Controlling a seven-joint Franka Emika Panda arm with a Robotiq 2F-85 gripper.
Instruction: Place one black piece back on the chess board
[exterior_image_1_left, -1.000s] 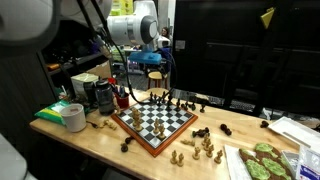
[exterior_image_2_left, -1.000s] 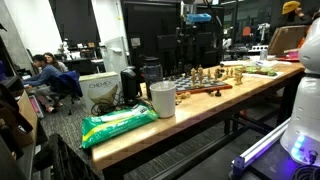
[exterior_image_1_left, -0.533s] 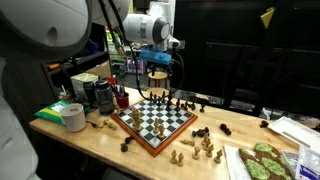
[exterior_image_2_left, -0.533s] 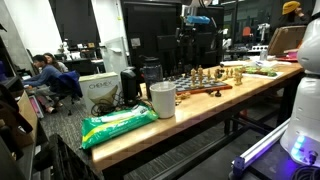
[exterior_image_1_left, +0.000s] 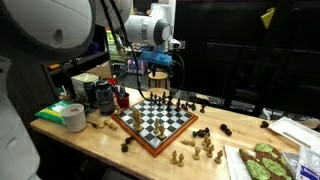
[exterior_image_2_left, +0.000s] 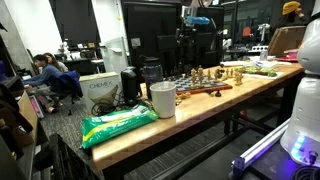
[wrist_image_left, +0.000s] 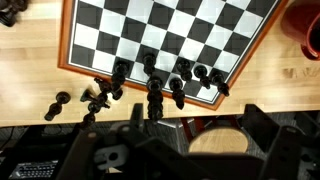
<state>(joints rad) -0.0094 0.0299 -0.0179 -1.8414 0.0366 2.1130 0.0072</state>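
The chess board (exterior_image_1_left: 136, 130), checkered with a reddish-brown frame, lies on the wooden table; it also shows in an exterior view (exterior_image_2_left: 203, 88) and in the wrist view (wrist_image_left: 70, 40). Several black pieces (wrist_image_left: 150, 66) stand along one edge of the board. More black pieces lie off it on the table (wrist_image_left: 61, 101), (exterior_image_1_left: 203, 132). My gripper (exterior_image_1_left: 157, 72) hangs high above the board's far side, well clear of every piece. In the wrist view its fingers (wrist_image_left: 195, 115) are spread apart with nothing between them.
A white cup (exterior_image_1_left: 73, 117) and a green bag (exterior_image_2_left: 118, 124) sit at one end of the table. Light wooden pieces (exterior_image_1_left: 203, 150) lie by the board's near corner. A tray with green shapes (exterior_image_1_left: 262, 162) sits beyond them. Cluttered shelves stand behind.
The arm shifted slightly sideways over the board's far side between one second and half a second ago. Since then it has moved slightly further.
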